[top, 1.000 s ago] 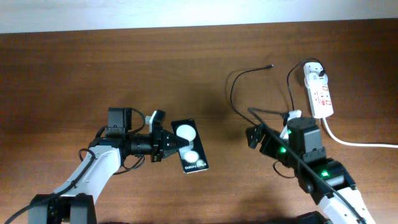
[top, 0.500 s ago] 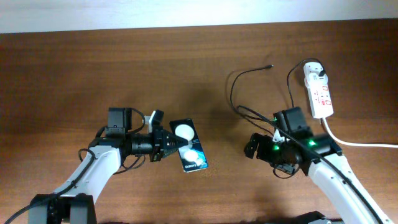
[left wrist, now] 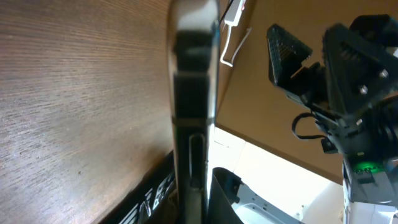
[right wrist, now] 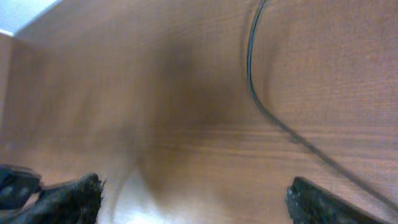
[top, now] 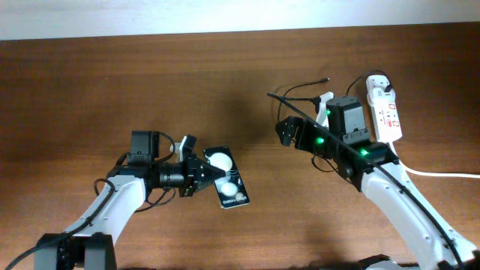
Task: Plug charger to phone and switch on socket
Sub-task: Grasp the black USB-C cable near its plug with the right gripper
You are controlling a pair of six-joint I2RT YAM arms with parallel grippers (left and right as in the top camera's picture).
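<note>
The phone (top: 228,183) is a flat black slab with two round white shapes, left of centre on the table. My left gripper (top: 210,174) is shut on its left long edge. In the left wrist view the phone (left wrist: 189,87) shows edge-on between the jaws. The charger is a thin black cable (top: 286,99) looping at the back right, its tip (top: 326,79) lying free, its white adapter (top: 381,85) in the socket (top: 385,114). My right gripper (top: 287,133) is open and empty over the cable loop. The cable (right wrist: 260,107) runs ahead of its wide-open jaws (right wrist: 196,200).
The socket's thick white cord (top: 427,172) runs off to the right edge. The right arm's body (top: 352,146) hangs over the table between cable and socket. The wooden table (top: 112,90) ends at a white strip at the back.
My right arm has swung from the near right up and left, over the cable loop. My left gripper has stayed put, still holding the phone.
</note>
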